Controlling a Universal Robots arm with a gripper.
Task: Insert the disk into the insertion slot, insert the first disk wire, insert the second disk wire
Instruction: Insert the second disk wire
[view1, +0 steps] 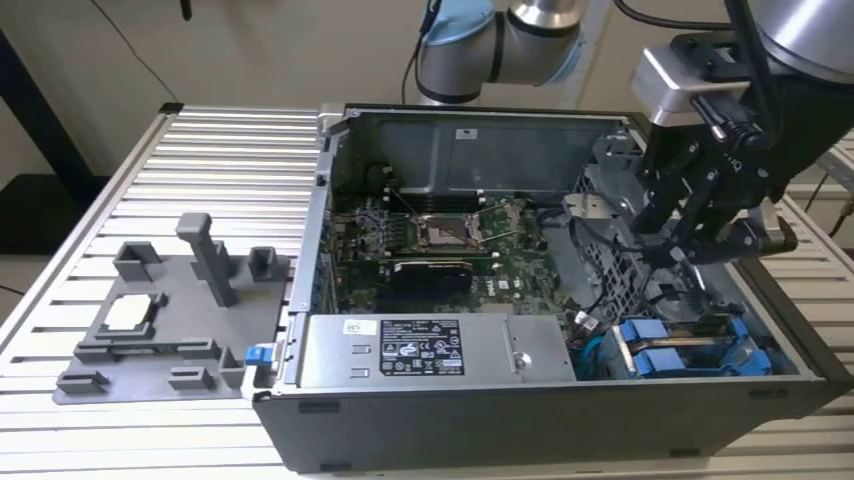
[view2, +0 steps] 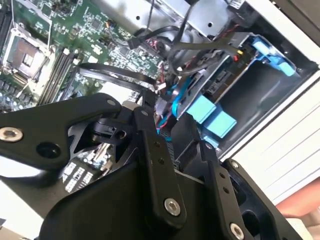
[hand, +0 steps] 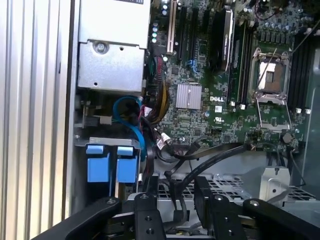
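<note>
Gripper (view1: 697, 250), black and two-fingered, hangs inside the open grey computer case (view1: 534, 420) on the ribbed aluminium bench (view1: 200, 170); its fingers are partly open. The bright-blue-framed silver disk (view1: 663, 362) sits slotted at its 6 o'clock in the exterior view.

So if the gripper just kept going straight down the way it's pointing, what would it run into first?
Probably the loose black cables beside the grey metal drive cage, inside the open computer case. The gripper hangs just above them, though depth is hard to judge; the blue carriers sit off to the side.
</note>
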